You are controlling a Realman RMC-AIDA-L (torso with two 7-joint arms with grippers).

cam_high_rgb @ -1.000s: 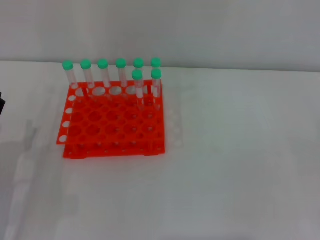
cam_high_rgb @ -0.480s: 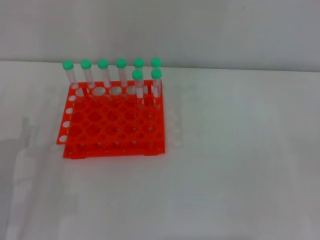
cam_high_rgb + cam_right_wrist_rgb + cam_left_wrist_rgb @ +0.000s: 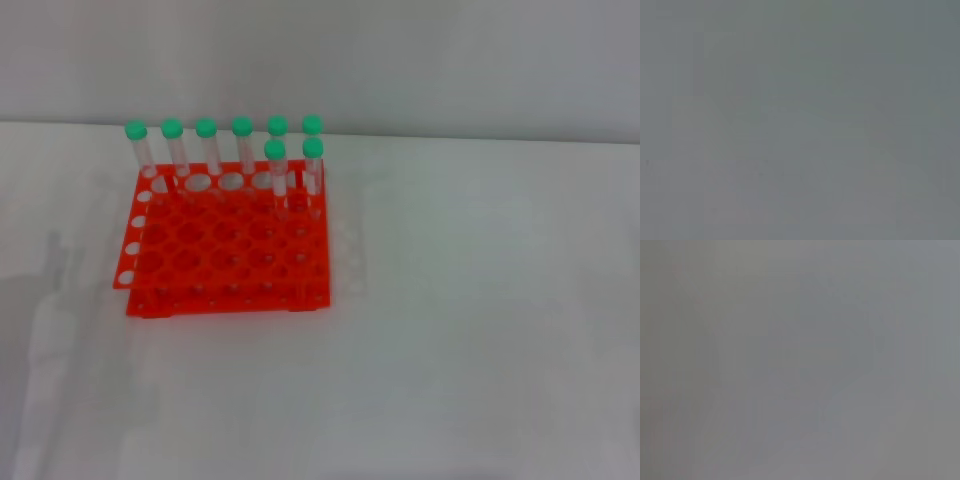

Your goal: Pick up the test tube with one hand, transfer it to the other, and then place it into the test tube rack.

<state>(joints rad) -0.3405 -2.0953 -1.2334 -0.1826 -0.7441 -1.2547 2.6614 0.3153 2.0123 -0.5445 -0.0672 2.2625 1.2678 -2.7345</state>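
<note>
The red-orange test tube rack (image 3: 225,245) stands on the white table left of centre in the head view. Several green-capped clear test tubes stand upright in it: a row along its far edge, from the leftmost tube (image 3: 137,145) to the rightmost (image 3: 312,130), and two more (image 3: 275,170) (image 3: 313,165) in the second row at the right. No tube lies loose on the table. Neither gripper shows in any view. Both wrist views show only a plain grey blur.
The white table (image 3: 480,320) stretches to the right and front of the rack. A pale wall (image 3: 400,60) rises behind the table's far edge. A faint shadow (image 3: 45,290) lies on the table at the left.
A dark part of the left arm at the left edge one second ago has moved out of view. The rack and tubes have not moved.
</note>
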